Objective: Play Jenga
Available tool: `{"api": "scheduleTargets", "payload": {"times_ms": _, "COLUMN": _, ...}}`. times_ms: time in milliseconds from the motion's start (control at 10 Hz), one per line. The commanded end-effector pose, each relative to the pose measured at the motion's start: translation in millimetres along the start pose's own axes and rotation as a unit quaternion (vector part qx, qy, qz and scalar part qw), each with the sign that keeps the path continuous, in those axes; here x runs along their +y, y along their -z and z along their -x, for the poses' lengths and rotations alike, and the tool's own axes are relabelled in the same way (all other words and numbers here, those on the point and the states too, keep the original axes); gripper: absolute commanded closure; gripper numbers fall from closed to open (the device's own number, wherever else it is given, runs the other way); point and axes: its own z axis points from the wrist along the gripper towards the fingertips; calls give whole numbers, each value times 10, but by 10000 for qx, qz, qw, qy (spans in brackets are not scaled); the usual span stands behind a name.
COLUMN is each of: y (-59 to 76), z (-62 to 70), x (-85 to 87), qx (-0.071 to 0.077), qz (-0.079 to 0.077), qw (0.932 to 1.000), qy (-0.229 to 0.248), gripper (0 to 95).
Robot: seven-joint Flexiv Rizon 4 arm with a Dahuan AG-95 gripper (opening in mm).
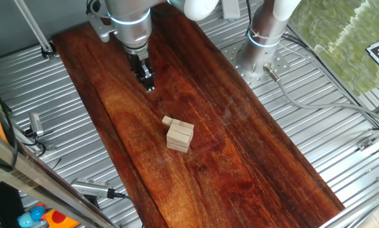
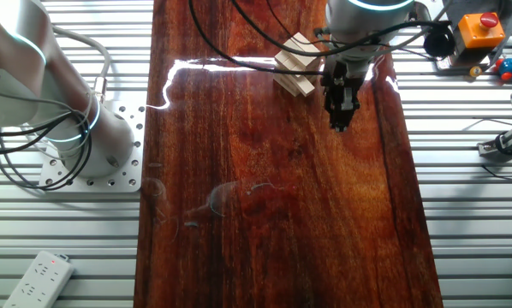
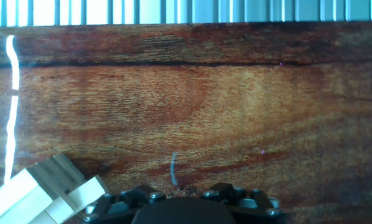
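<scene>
We judge the small stack of pale, unfinished wooden rectangular blocks (image 1: 180,135), mid-way along the dark reddish wooden counter (image 1: 253,164), light and easily toppled, best pinched on one block's protruding ends, while our black two-finger end effector (image 1: 147,81) hangs apart, open and empty.

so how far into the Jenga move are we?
Early. Done: one block already juts from the stack's top layer. In hand: nothing; the pincer hangs over bare board, apart from the stack, and it is open. Left: approach the stack, take a block and place it.
</scene>
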Motion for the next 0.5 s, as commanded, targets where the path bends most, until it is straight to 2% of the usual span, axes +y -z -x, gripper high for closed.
{"api": "scheduleTargets", "payload": {"times_ms": 100, "y": -2, "z": 4, "x": 0, "qx": -65, "qz": -8, "qw": 9995, "qy": 316, "gripper": 950}}
{"api": "scheduleTargets", "payload": {"times_ms": 500, "y": -2, "z": 4, "x": 0, "qx": -52, "qz": -25, "qw": 9994, "qy": 332, "gripper": 950}}
